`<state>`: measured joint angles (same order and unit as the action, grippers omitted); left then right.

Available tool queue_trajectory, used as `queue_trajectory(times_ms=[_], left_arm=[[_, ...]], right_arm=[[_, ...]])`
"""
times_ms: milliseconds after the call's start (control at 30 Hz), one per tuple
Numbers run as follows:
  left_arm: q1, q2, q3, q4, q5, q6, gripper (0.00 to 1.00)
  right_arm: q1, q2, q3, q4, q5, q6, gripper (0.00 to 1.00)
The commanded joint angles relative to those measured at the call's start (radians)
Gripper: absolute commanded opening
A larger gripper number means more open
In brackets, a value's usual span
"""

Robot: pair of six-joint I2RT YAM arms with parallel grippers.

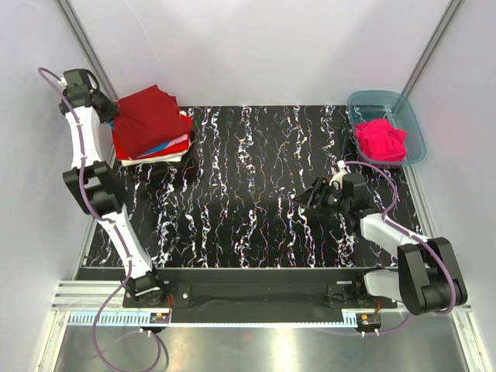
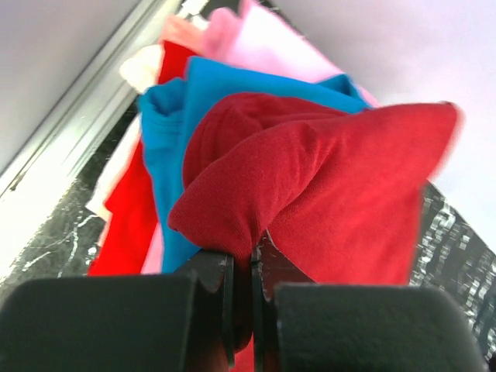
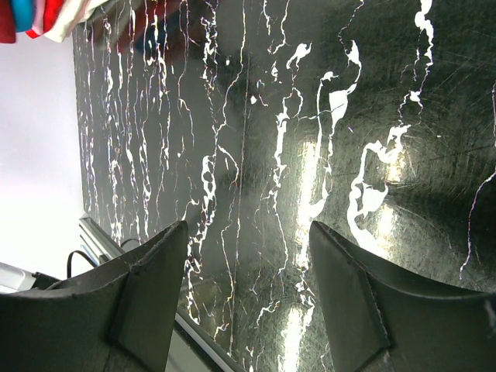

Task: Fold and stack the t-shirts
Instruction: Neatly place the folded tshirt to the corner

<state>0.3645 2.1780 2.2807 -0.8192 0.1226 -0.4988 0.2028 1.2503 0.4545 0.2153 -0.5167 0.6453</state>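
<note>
Your left gripper (image 2: 242,267) pinched tight on an edge of the dark red t-shirt (image 2: 333,194), that shirt topping the folded stack (image 1: 167,149) at far left, your right gripper (image 3: 248,256) spread wide, holding nothing, over the table (image 1: 256,155), hot pink t-shirt (image 1: 380,138) crumpled in the tub (image 1: 364,101)

1. The top external camera looks down from above and behind the arm bases, from far, onto the whole black marbled table (image 1: 256,201), with the stack of t-shirts (image 1: 151,128) at far left.
2. The left wrist camera looks along the left gripper (image 2: 242,267), very near the dark red t-shirt (image 2: 333,194) on top of that stack.
3. The right wrist camera looks past the right gripper (image 3: 248,225) onto the table, from near.
4. All three views share the stack; the right wrist view shows only its corner, top left.
</note>
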Motion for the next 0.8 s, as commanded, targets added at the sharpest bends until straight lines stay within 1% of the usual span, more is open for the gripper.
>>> queue_trajectory(times_ms=[0, 167, 233, 267, 300, 333, 433, 533, 600, 667, 700, 767], left_arm=[[0.019, 0.035, 0.036, 0.035, -0.066, 0.006, 0.00], [0.019, 0.081, 0.045, 0.043, -0.072, 0.006, 0.00], [0.019, 0.085, 0.037, 0.049, -0.072, 0.008, 0.19], [0.021, 0.085, 0.036, 0.051, -0.071, 0.006, 0.27], [0.017, 0.083, 0.036, 0.049, -0.063, 0.006, 0.44], [0.017, 0.080, 0.036, 0.046, -0.061, 0.005, 0.53], [0.019, 0.048, 0.027, 0.041, -0.038, -0.012, 0.74], [0.017, -0.016, -0.039, 0.060, -0.023, -0.043, 0.84], [0.019, -0.073, -0.114, 0.083, -0.011, -0.058, 0.92], [0.019, -0.128, -0.186, 0.107, -0.009, -0.064, 0.97], [0.017, -0.145, -0.207, 0.112, -0.011, -0.067, 0.99], [0.017, -0.191, -0.248, 0.111, -0.030, -0.072, 0.99]], right_arm=[[0.001, 0.009, 0.039, 0.033, -0.012, -0.007, 0.72], [0.001, 0.011, 0.041, 0.035, -0.014, -0.009, 0.71], [0.001, 0.014, 0.041, 0.035, -0.016, -0.009, 0.71], [0.001, 0.011, 0.041, 0.035, -0.016, -0.009, 0.71], [0.001, 0.011, 0.039, 0.036, -0.016, -0.007, 0.71], [0.000, 0.011, 0.039, 0.035, -0.016, -0.009, 0.71], [0.000, 0.012, 0.039, 0.036, -0.017, -0.007, 0.71], [0.000, 0.009, 0.036, 0.039, -0.016, -0.006, 0.72], [-0.002, 0.003, 0.033, 0.041, -0.016, -0.006, 0.71], [-0.003, 0.000, 0.032, 0.042, -0.016, -0.003, 0.72], [-0.003, 0.000, 0.032, 0.044, -0.017, -0.004, 0.72], [-0.003, 0.003, 0.032, 0.044, -0.020, -0.004, 0.71]])
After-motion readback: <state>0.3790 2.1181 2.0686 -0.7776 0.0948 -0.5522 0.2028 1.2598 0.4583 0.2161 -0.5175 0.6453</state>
